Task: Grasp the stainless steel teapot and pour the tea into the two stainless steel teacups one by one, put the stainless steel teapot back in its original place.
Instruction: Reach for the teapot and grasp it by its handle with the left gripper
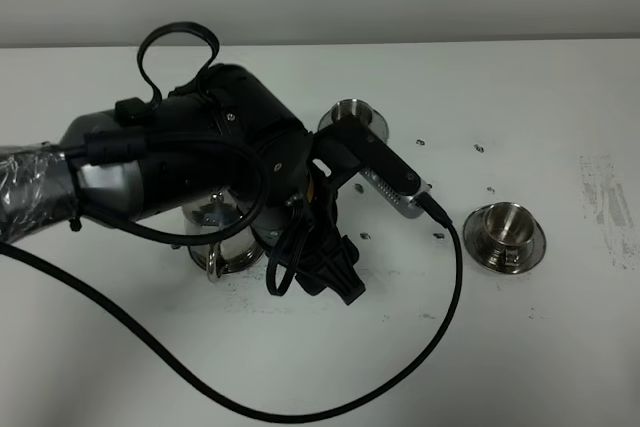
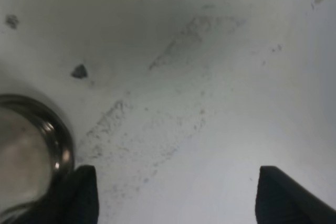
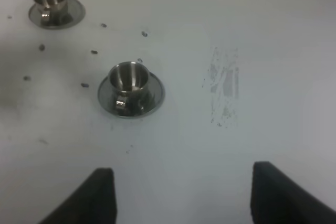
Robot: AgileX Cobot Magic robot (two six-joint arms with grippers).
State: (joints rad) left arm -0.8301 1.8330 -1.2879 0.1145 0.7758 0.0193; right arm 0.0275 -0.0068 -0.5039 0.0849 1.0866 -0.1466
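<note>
The shiny cylindrical stainless steel teapot is left of centre, mostly hidden, with only part of its polished wall and a loop at its near side showing. One small stainless steel teacup stands upright and open on its round steel saucer at the right. The matching second teacup stands upright on its own saucer, farther back and to the left, well apart.

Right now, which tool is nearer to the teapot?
Left. The left tool sits open right beside the stainless steel teapot; the right tool is outside the high view, open over bare table short of the teacups.
</note>
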